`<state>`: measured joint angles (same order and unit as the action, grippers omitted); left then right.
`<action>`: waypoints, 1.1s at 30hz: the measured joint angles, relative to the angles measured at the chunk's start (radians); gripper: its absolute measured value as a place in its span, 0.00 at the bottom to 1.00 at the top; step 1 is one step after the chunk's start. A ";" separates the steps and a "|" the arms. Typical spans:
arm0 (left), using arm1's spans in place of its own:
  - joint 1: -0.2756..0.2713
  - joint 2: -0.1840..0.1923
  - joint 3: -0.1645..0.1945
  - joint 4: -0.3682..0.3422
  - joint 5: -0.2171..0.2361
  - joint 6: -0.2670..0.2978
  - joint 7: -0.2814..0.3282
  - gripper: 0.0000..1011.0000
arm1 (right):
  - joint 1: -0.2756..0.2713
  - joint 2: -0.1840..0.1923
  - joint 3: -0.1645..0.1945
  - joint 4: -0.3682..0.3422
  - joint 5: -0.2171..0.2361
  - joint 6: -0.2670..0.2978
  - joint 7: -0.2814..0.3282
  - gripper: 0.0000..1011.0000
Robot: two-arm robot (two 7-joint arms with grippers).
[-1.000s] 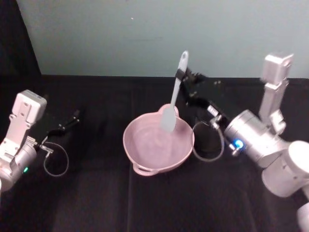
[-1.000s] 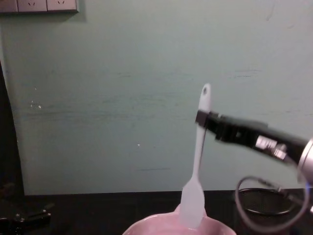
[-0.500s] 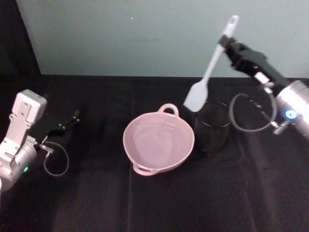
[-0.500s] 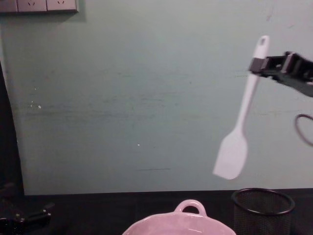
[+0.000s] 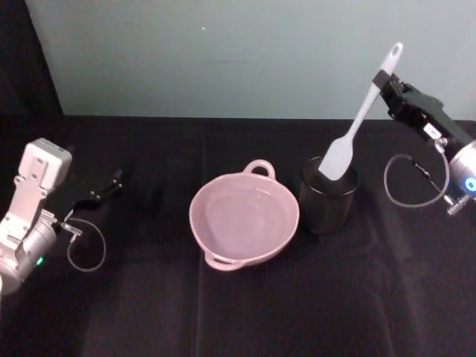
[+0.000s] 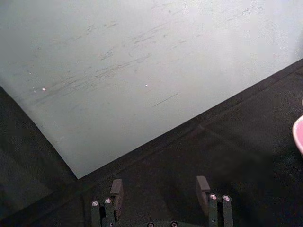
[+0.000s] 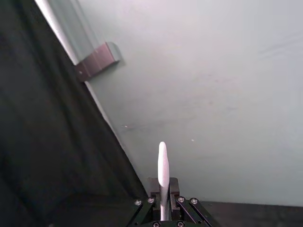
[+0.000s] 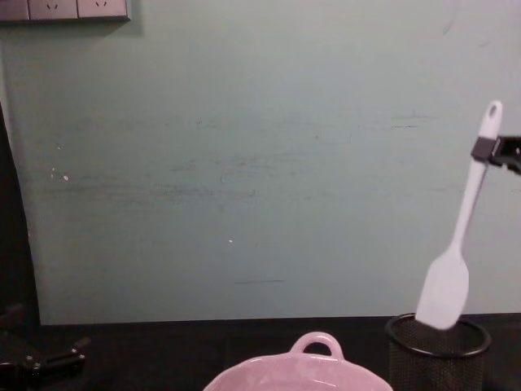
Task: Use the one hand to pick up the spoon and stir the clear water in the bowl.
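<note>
My right gripper (image 5: 382,79) is shut on the upper handle of the white spoon (image 5: 357,123), raised at the right. The spoon slants down and its scoop dips into the mouth of a black wire-mesh cup (image 5: 327,208). In the chest view the spoon (image 8: 461,236) hangs from the right gripper (image 8: 487,151) over the cup (image 8: 431,358). The right wrist view shows the spoon handle (image 7: 162,172) edge-on between the shut jaws. The pink bowl (image 5: 195,223) sits at the table's centre, left of the cup, with a faint sheen of clear water (image 5: 242,216) inside. My left gripper (image 6: 159,189) is parked open at the far left.
A black cloth covers the table (image 5: 245,312). A pale green wall (image 5: 223,52) stands behind. The left arm (image 5: 33,201) and its cable loop rest at the left edge. The right arm's cable (image 5: 416,182) hangs right of the cup.
My right gripper lifted the spoon out of the bowl, swung it up and right, and has now lowered it so the scoop dips into the mesh cup. The left arm stayed still.
</note>
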<state>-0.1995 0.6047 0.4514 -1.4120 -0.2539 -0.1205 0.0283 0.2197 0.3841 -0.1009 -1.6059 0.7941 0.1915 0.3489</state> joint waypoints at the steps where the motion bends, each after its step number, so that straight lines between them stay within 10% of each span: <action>1: 0.000 0.000 0.000 0.000 0.000 0.000 0.000 1.00 | 0.002 0.001 -0.002 0.009 0.000 -0.003 -0.001 0.11; 33: 0.000 0.000 0.000 0.000 0.000 0.000 0.000 1.00 | 0.056 0.003 -0.103 0.256 0.070 -0.093 0.062 0.11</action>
<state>-0.1995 0.6047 0.4514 -1.4120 -0.2539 -0.1205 0.0283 0.2759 0.3876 -0.2035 -1.3496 0.8642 0.0987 0.4106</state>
